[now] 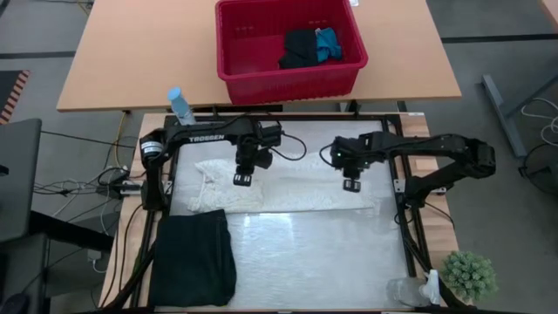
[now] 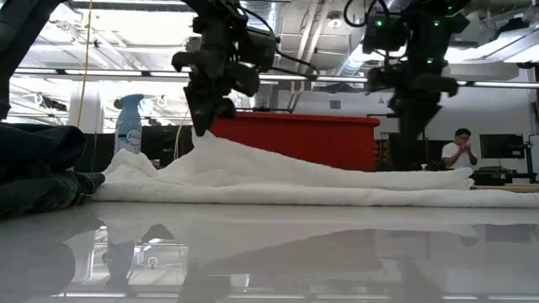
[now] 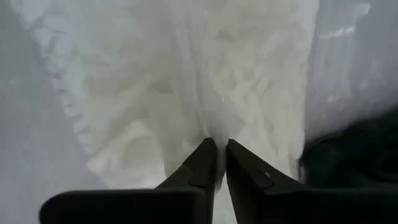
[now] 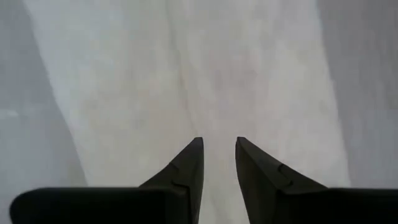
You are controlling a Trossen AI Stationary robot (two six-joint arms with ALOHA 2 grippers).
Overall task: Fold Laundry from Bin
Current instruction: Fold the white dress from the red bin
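Laundry: a white crinkled cloth (image 1: 288, 187) lies in a long band across the glossy counter (image 1: 305, 262) at mid frame. Left end effector (image 1: 241, 178) pinches a raised fold; right end effector (image 1: 351, 185) hovers above it, fingers parted. "TROSSEN" marks the left arm. A folded black garment (image 1: 193, 259) lies lower left; the red ribbed plastic bin (image 1: 288, 78) sits top centre.

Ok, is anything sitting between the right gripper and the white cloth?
Nothing visible. The right gripper hangs just above the white cloth, fingers apart, with only bare cloth beneath. The left gripper pinches the same cloth farther along.
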